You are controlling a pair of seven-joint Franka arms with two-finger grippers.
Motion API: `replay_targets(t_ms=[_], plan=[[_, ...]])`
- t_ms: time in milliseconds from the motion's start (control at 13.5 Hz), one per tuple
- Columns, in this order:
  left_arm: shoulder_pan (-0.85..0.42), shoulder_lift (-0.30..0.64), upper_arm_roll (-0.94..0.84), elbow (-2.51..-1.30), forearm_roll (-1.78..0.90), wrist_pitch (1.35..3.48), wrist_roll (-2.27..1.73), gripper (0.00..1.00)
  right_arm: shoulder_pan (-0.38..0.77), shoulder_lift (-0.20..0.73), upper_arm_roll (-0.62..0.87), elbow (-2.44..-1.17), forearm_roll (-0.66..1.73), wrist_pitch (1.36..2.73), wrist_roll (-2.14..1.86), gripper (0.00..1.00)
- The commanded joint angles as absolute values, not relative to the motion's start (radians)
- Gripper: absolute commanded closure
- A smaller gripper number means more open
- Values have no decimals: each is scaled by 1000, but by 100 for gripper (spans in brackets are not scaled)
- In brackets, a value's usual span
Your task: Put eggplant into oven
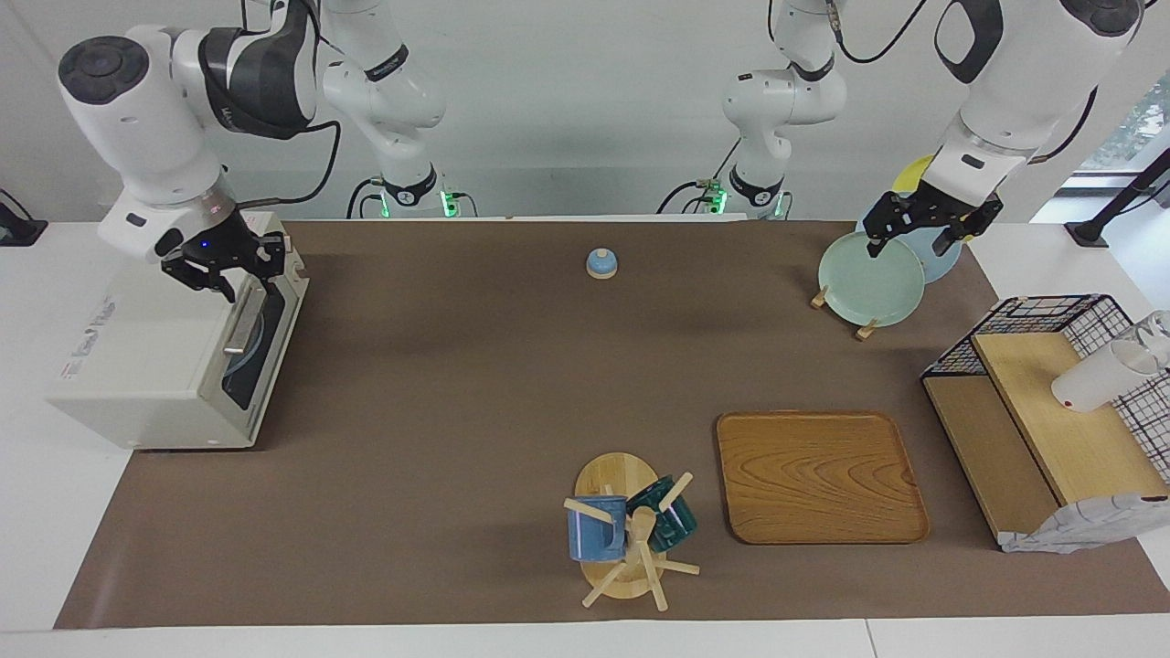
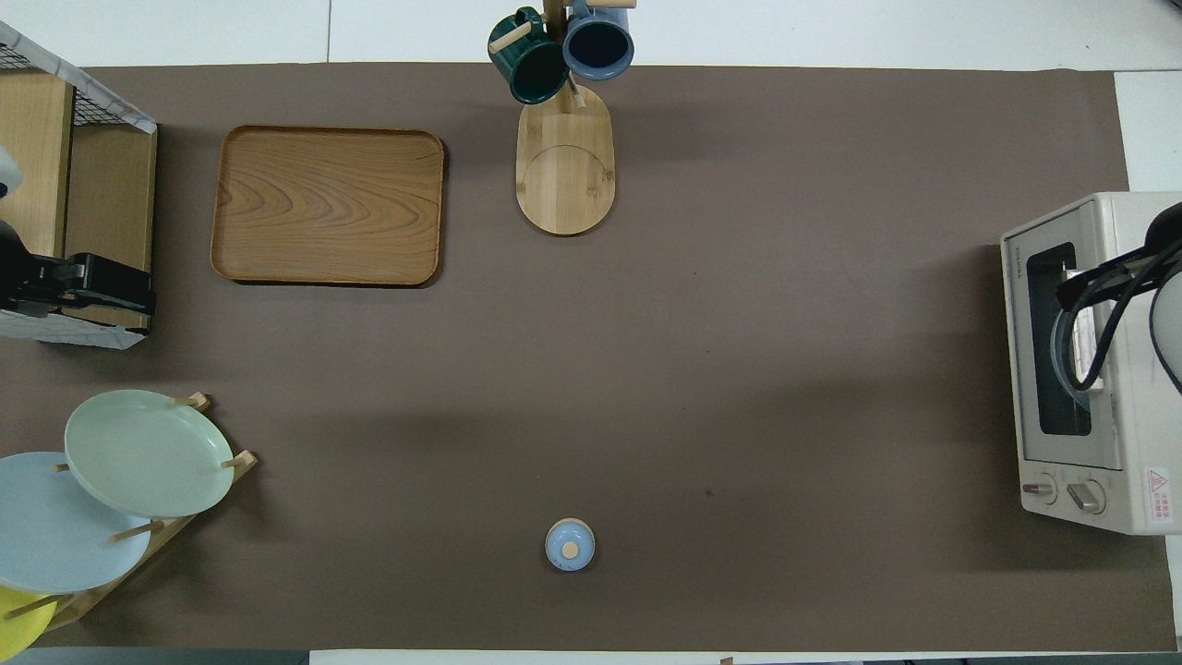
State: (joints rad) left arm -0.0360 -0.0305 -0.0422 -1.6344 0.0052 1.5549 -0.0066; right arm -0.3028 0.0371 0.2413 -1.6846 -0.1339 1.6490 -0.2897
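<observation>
Two arms are in view, and each holds its gripper up in the air.

- The right gripper [image 1: 239, 279] hangs over the front edge of the oven [image 1: 155, 366], just above the metal bar handle [image 1: 242, 322]. It is about half open.
- The left gripper [image 1: 908, 245] hangs over the left arm's end of the table, with its fingers apart and nothing between them.
- The oven stands at the right arm's end of the table. Its glass door [image 2: 1057, 342] is shut and faces the middle of the table.
- The eggplant cannot be made out in either view.
- The green plate leans in a wooden plate rack [image 2: 208, 480] at the left arm's end of the table, near the robots, with a light blue plate [image 2: 55, 536] beside it.
- A small blue knobbed object [image 1: 601, 263] sits on the brown mat [image 1: 457, 411] near the robots, between the two arms.
- A wooden tray [image 1: 818, 475] lies farther from the robots than the plates.
- Beside the tray, toward the right arm's end, a wooden mug stand [image 1: 617, 484] carries a blue mug [image 1: 596, 530] and a dark green mug [image 1: 672, 516].
- A wire and wood shelf [image 1: 1051, 411] stands at the left arm's end of the table, with a white cup [image 1: 1092, 379] lying on it.
</observation>
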Motion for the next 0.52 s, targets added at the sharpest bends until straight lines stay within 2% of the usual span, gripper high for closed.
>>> replay_targets(t_ms=[0,148,223,445], plan=[[-29,-37,-43,-1632,-9,1555,-2,0,-316,72,247,-1638,-94,1617,-213,0],[-29,-37,-43,-1632,-9,1555,-2,0,-304,102,262,-1593,-84,1566,-132,0],[-29,-35,-43,-1632,-9,1555,-2,0,-263,101,246,-1586,-80,1565,-109,0],[-29,-37,-43,-1632,-9,1555,-2,0,-39,83,39,-1595,-74,1566,-94,0]])
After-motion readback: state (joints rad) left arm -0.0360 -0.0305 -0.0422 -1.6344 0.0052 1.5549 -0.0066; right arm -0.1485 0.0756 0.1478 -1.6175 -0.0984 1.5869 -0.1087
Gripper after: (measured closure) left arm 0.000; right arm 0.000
